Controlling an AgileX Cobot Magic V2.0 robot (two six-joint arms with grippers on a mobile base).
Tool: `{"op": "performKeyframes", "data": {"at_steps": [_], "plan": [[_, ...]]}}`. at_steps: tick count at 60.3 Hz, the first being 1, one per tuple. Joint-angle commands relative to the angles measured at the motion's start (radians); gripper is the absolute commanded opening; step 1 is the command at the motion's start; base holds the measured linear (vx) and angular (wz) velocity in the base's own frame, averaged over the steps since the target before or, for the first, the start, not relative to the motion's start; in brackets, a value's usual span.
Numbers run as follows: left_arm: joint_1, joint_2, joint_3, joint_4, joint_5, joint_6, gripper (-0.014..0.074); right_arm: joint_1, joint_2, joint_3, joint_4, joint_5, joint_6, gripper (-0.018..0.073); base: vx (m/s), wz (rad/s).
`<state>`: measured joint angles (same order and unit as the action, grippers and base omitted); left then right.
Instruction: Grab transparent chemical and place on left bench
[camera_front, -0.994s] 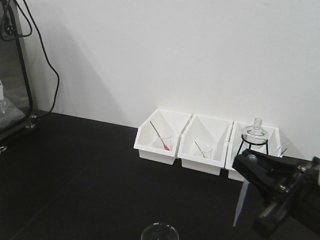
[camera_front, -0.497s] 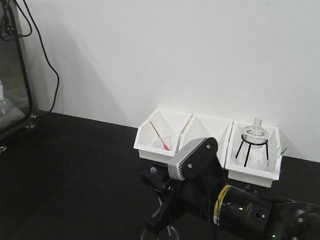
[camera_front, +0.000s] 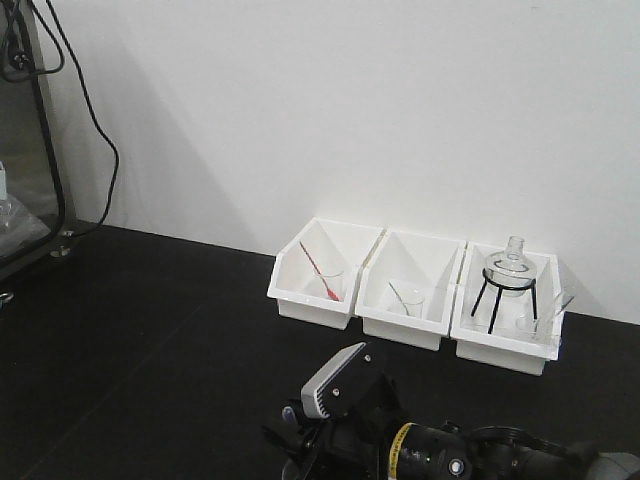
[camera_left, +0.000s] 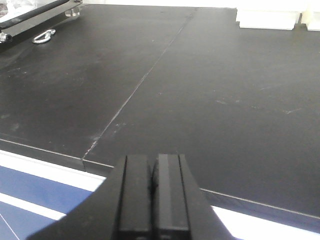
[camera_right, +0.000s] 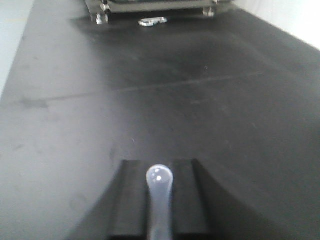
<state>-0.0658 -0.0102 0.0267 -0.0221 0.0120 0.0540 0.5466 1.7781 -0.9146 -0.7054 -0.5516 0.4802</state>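
- Right gripper (camera_right: 159, 200) pinches the pipette (camera_right: 159, 179), bulb at twelve o'clock.
- Left gripper (camera_left: 154, 192) is pressed together, empty.
- Best lowered gently onto the left bench (camera_right: 165, 100), kept upright.

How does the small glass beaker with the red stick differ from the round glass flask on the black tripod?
The small clear glass beaker sits straight-walled in one white plastic bin; the round glass flask stands raised on a black tripod in another. The beaker holds a leaning red stick; the flask none. Both are clear glass.
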Motion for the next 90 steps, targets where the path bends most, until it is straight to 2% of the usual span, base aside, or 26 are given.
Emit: {"op": "performKeyframes", "data": {"at_steps": [1, 7, 14, 27, 40, 50, 67, 75, 77, 83, 87, 90], "plan": [[-0.002, -0.019, 0.016, -0.001, -0.078, -0.008, -0.0003, -0.002, -0.049, -0.033, 0.036, -0.058, 0.007, 0.0395, 0.0, 0.0], [-0.002, -0.019, 0.016, -0.001, -0.078, -0.008, -0.0003, -0.002, -0.071, -0.033, 0.037, -0.057, 0.007, 0.0531, 0.0, 0.0], [-0.002, -0.019, 0.016, -0.001, -0.078, -0.008, -0.0003, -0.002, -0.123, -0.026, 0.021, -0.034, 0.032, 0.0596, 0.0, 0.0], [-0.002, -0.019, 0.016, -0.001, -0.078, -0.008, -0.0003, 0.0, -0.423, 0.18, -0.004, 0.045, 0.152, 0.0547, 0.0, 0.0], [-0.002, -0.019, 0.016, -0.001, -0.078, -0.008, -0.0003, 0.0, -0.812, 0.368, -0.004, 0.262, 0.149, 0.0508, 0.0, 0.0], [-0.002, -0.019, 0.016, -0.001, -0.078, -0.008, -0.0003, 0.0, -1.049, 0.427, -0.004, 0.422, 0.15, 0.0508, 0.0, 0.0], [-0.002, -0.019, 0.016, -0.001, -0.078, -0.008, -0.0003, -0.002, -1.338, 0.464, -0.013, 0.501, 0.14, 0.0501, 0.0, 0.0], [-0.002, -0.019, 0.016, -0.001, -0.078, -0.008, -0.0003, -0.002, -1.418, 0.464, -0.028, 0.603, 0.129, 0.0475, 0.0, 0.0], [-0.002, -0.019, 0.016, -0.001, -0.078, -0.008, -0.0003, -0.004, -1.44, 0.464, -0.008, 0.654, 0.127, 0.0463, 0.0, 0.0], [-0.002, -0.019, 0.016, -0.001, -0.078, -0.008, -0.0003, -0.071, -1.513, 0.464, 0.164, 0.815, 0.059, 0.0393, 0.0, 0.0], [-0.002, -0.019, 0.016, -0.001, -0.078, -0.008, -0.0003, -0.167, -1.57, 0.467, 0.291, 0.883, -0.071, 0.0314, 0.0, 0.0], [-0.002, -0.019, 0.016, -0.001, -0.078, -0.008, -0.0003, -0.253, -1.612, 0.487, 0.373, 0.885, -0.212, 0.0239, 0.0, 0.0]]}}
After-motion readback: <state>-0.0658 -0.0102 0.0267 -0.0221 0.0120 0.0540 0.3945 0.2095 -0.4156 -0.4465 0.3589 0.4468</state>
